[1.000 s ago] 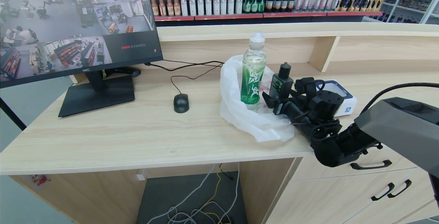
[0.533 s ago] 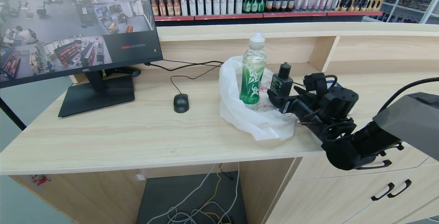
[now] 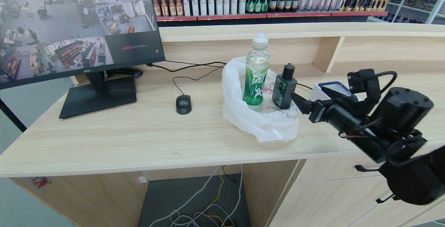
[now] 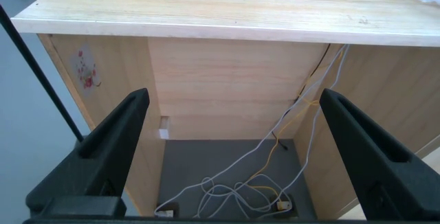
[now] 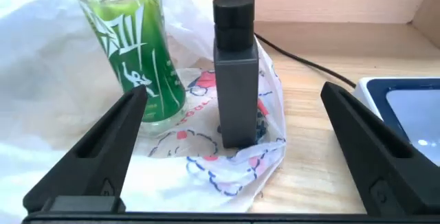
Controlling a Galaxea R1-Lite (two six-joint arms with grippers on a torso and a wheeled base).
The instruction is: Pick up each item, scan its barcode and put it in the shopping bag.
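Observation:
A white shopping bag [image 3: 251,122] lies open on the wooden counter [image 3: 139,136]. Inside it stand a clear bottle with a green label [image 3: 256,72] and a small dark bottle with a black cap [image 3: 284,87], both upright. My right gripper [image 3: 301,104] hovers just right of the dark bottle, open and apart from it. In the right wrist view the dark bottle [image 5: 237,80] and green bottle [image 5: 137,52] stand in the bag [image 5: 41,114] ahead of the spread right gripper [image 5: 234,93]. My left gripper [image 4: 234,100] is open out in front of the counter's front edge [image 4: 206,7].
A white and blue scanner [image 3: 333,91] sits on the counter behind my right arm. A black mouse [image 3: 183,104] and a monitor on its stand [image 3: 99,95] are to the left. Cables [image 4: 261,176] hang under the counter. Drawers [image 3: 333,192] are below right.
My right gripper has let go of the dark bottle and drawn back to the right. The dark bottle stays upright in the bag beside the green bottle.

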